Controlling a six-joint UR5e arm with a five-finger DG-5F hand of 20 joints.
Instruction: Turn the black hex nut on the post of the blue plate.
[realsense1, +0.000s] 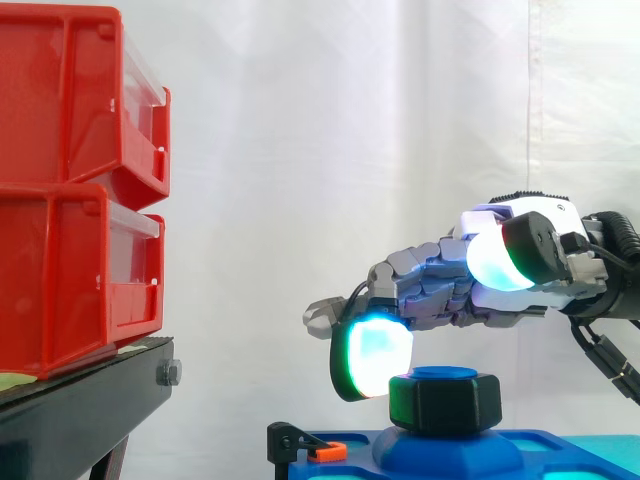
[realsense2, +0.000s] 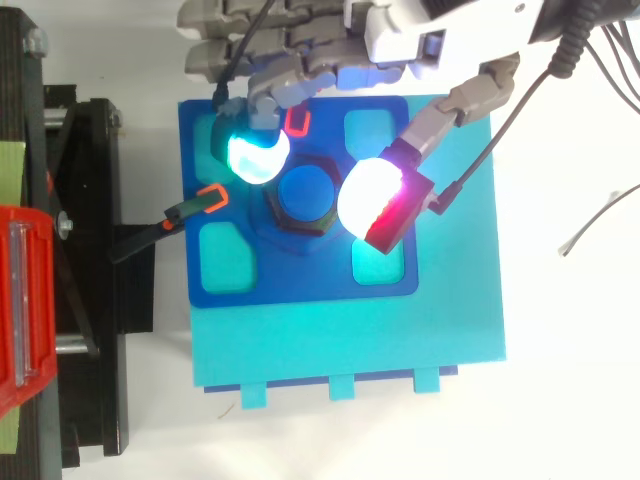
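Observation:
The black hex nut (realsense1: 445, 402) sits on the blue post (realsense2: 305, 192) at the middle of the dark blue plate (realsense2: 300, 285). My hand (realsense1: 440, 285) reaches in from the right and hangs over the nut. One finger curls down, and its cyan pad (realsense1: 375, 360) rests by the nut's upper left side (realsense2: 258, 155), touching or nearly touching it. The thumb pad (realsense1: 500, 260) is well above the nut, to its right in the top view (realsense2: 375, 200), apart from it. Nothing is pinched between them.
The blue plate lies on a cyan base (realsense2: 350, 340). A black clamp with an orange tip (realsense2: 205, 200) reaches the plate's left edge; a second orange clip (realsense2: 297, 122) lies under the fingers. Stacked red bins (realsense1: 70, 190) stand on the black stand (realsense1: 90, 400) to the left.

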